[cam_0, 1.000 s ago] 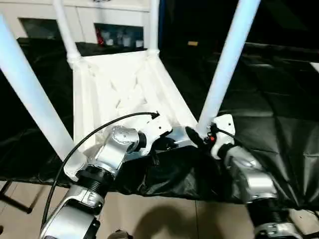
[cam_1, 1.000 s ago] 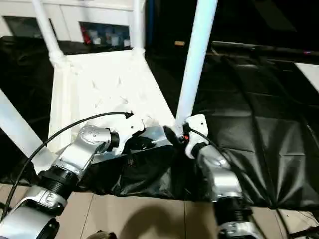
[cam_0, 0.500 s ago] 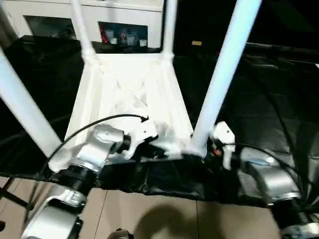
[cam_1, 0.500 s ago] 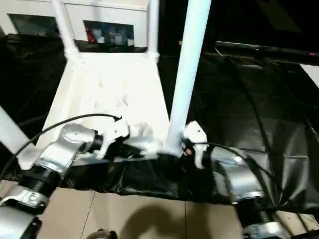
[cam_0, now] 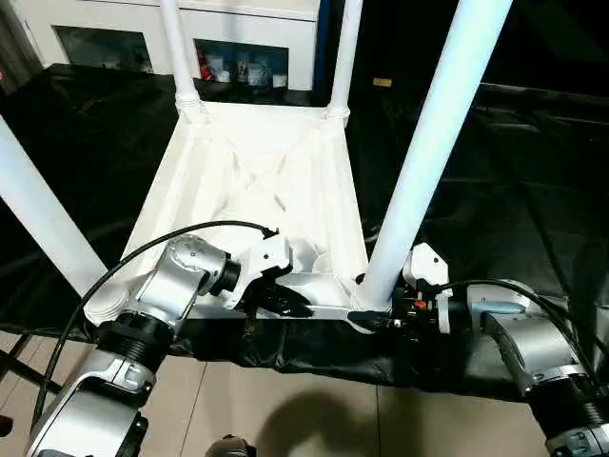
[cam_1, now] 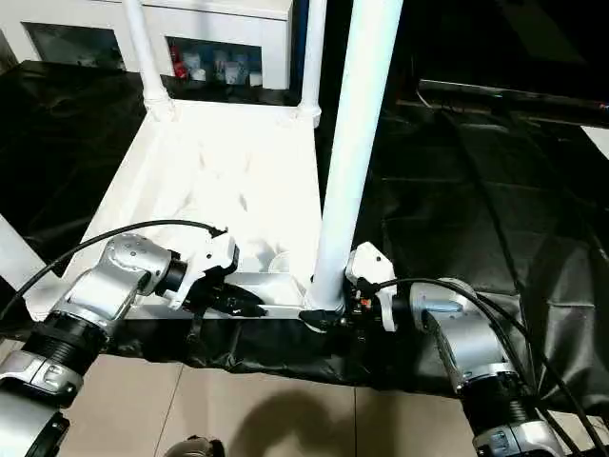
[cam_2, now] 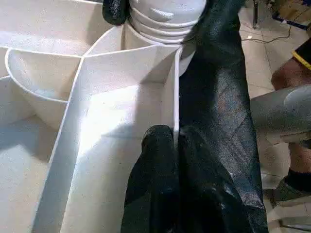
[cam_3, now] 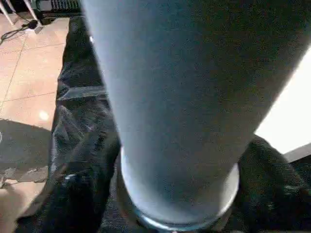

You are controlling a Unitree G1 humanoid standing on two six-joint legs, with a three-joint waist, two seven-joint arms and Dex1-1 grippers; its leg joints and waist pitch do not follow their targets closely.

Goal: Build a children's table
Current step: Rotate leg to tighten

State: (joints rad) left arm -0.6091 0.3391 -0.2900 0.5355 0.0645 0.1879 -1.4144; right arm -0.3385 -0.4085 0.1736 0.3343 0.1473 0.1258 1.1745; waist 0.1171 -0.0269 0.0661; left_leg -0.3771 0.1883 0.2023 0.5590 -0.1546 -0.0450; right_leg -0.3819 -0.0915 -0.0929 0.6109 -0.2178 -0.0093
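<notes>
Your left gripper (cam_2: 176, 145) pinches the table top's (cam_0: 257, 171) near rim wall steady while the right gripper (cam_0: 376, 319) cups the adjacent leg's (cam_0: 423, 162) base, apparently seating it.

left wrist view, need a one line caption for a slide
Left gripper shut on the table top's near edge rib.

The children's table (cam_0: 257, 162) looks like white plastic, smooth and a bit shiny, with thin ribs crossing its underside. Its legs (cam_0: 433, 143) are smooth white plastic tubes, and the near one has ridged rings at its foot (cam_2: 163, 19). A black cover (cam_0: 533, 190) under the table looks thin, crinkly and glossy, like plastic sheet. The robot's forearms (cam_0: 176, 281) are shiny silver metal with white plastic caps. The left gripper (cam_2: 175, 141) has black fingers (cam_2: 158, 160) that look rubbery and shiny. The floor (cam_0: 314, 419) is smooth tan tile.
</notes>
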